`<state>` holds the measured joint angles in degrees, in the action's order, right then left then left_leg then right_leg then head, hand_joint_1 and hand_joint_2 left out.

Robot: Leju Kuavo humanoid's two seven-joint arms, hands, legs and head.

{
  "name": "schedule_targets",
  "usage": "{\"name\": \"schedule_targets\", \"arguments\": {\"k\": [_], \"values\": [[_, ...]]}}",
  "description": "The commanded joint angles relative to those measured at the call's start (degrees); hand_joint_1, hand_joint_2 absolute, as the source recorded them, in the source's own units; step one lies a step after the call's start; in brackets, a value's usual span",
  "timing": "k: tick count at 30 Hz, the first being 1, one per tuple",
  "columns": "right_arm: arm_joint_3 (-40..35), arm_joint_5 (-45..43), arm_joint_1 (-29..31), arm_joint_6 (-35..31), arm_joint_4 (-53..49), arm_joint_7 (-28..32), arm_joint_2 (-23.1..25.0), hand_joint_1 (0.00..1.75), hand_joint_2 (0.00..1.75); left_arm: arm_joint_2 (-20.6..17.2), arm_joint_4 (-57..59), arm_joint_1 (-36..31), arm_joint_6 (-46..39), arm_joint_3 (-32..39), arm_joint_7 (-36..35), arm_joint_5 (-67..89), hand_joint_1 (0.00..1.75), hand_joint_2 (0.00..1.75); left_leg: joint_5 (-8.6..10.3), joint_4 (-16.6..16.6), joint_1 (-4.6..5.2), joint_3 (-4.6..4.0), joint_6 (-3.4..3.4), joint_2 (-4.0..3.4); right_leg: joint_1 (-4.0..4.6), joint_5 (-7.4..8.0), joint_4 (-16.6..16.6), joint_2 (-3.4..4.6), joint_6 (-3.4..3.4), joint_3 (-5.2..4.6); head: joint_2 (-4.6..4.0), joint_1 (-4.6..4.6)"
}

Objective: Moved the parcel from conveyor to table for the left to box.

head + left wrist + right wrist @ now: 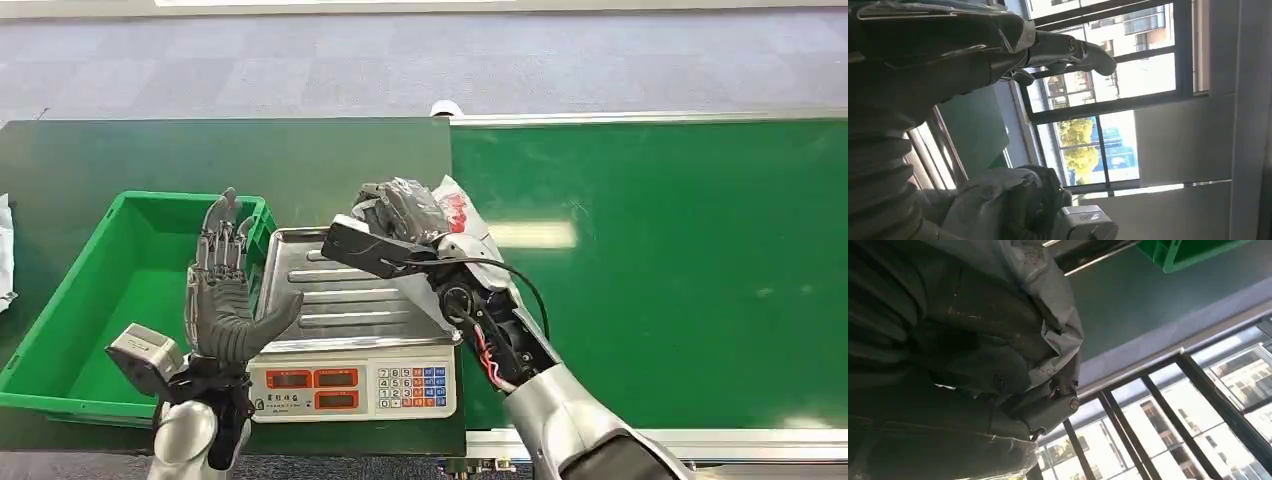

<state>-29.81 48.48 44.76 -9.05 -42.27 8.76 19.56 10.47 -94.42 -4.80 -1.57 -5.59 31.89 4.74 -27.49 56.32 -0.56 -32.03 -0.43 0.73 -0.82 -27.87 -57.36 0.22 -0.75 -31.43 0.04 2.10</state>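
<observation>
My right hand (400,215) grips a white plastic parcel (458,215) with red print, lifted above the far right corner of the scale's steel pan (340,290). In the right wrist view the crumpled grey-white parcel (1048,305) lies against my fingers (1043,410). My left hand (222,285) stands upright with fingers spread and nothing in it, between the green box (90,300) and the scale. The left wrist view shows that hand's fingers (1073,52) against windows.
An electronic scale (350,385) with a keypad sits on the dark green table (200,150), right of the green box. The bright green conveyor belt (680,270) runs on the right with a metal rail along its near edge. Something white lies at the far left edge.
</observation>
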Motion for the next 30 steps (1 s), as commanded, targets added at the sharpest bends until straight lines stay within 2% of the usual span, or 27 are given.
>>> {"name": "schedule_targets", "arguments": {"k": [1, 3, 8, 13, 14, 15, 18, 27, 30], "values": [[-2.9, -3.8, 4.2, 0.5, 12.0, 2.9, 0.4, 1.75, 1.75, 0.0, 3.8, -1.5, -0.2, 0.2, -0.3, 0.0, 0.00, 1.75, 0.03, 0.0, 0.00, 0.04, 0.01, -0.03, 0.02, 0.02, 0.0, -0.03, 0.04, 0.05, 0.00, 0.02], [-2.7, -6.7, 3.4, 0.3, 10.5, 6.5, 0.4, 1.75, 1.75, 0.2, 4.2, -1.7, -0.1, 0.1, -0.2, -0.2, 0.00, 1.75, 0.06, -0.1, -0.04, 0.03, 0.02, -0.03, 0.06, 0.07, 0.1, -0.07, 0.06, 0.07, 0.00, 0.00], [-6.3, -11.6, 2.8, -0.3, 6.8, 8.5, 0.4, 1.75, 1.75, 0.3, 4.5, -2.0, -0.2, 0.4, 0.3, -0.3, 0.00, 1.75, 0.04, -0.1, -0.03, 0.03, 0.01, -0.08, 0.05, 0.06, 0.1, -0.01, 0.07, 0.03, 0.00, 0.02], [-9.1, -19.4, 2.8, 4.1, 5.1, 9.1, 0.4, 1.69, 1.75, 0.4, 4.1, -2.7, -0.7, 1.6, 0.8, -0.9, 0.00, 1.75, 0.02, 0.0, -0.04, -0.02, 0.00, -0.12, 0.05, 0.04, 0.0, 0.08, 0.07, -0.07, 0.00, 0.02], [-9.8, -21.7, 2.9, 5.1, 5.5, 9.6, 0.4, 0.47, 1.75, 0.4, 4.1, -2.8, -0.7, 1.9, 0.8, -1.0, 0.00, 1.75, 0.01, 0.0, -0.04, -0.02, 0.00, -0.08, 0.05, 0.03, 0.0, 0.06, 0.06, -0.05, 0.00, 0.02], [-9.6, -25.0, 2.9, 7.3, 5.8, 10.9, 0.4, 0.00, 1.75, 0.5, 4.1, -2.7, -0.6, 2.0, 0.8, -1.0, 0.00, 1.75, 0.02, 0.0, -0.05, -0.02, 0.01, -0.13, 0.08, 0.05, 0.0, 0.08, 0.08, -0.05, 0.00, 0.02], [-9.3, -26.9, 3.2, 9.6, 7.6, 11.9, 0.4, 0.00, 1.75, 0.5, 4.7, -2.7, -0.2, 1.8, 0.9, -0.9, 0.00, 1.75, 0.02, 0.0, -0.05, 0.01, 0.01, -0.14, 0.08, 0.05, 0.0, 0.11, 0.06, -0.03, 0.00, 0.02], [-5.9, -27.8, 3.3, 11.2, 9.2, 12.8, 0.1, 0.00, 1.75, 0.6, 7.3, -4.9, 0.8, 1.5, 1.0, -1.1, 0.00, 1.75, 0.06, 0.0, -0.03, -0.02, 0.01, 0.00, 0.04, 0.04, 0.0, -0.02, 0.04, -0.02, 0.00, 0.00], [-3.7, -30.0, 2.9, 15.3, 9.0, 13.2, -0.1, 0.00, 1.75, 0.8, 8.0, -6.2, 1.9, 0.7, 0.5, -1.4, 0.00, 1.75, 0.03, 0.0, -0.01, -0.02, 0.01, 0.05, 0.02, 0.01, 0.0, -0.04, 0.03, -0.03, 0.00, 0.02]]}}
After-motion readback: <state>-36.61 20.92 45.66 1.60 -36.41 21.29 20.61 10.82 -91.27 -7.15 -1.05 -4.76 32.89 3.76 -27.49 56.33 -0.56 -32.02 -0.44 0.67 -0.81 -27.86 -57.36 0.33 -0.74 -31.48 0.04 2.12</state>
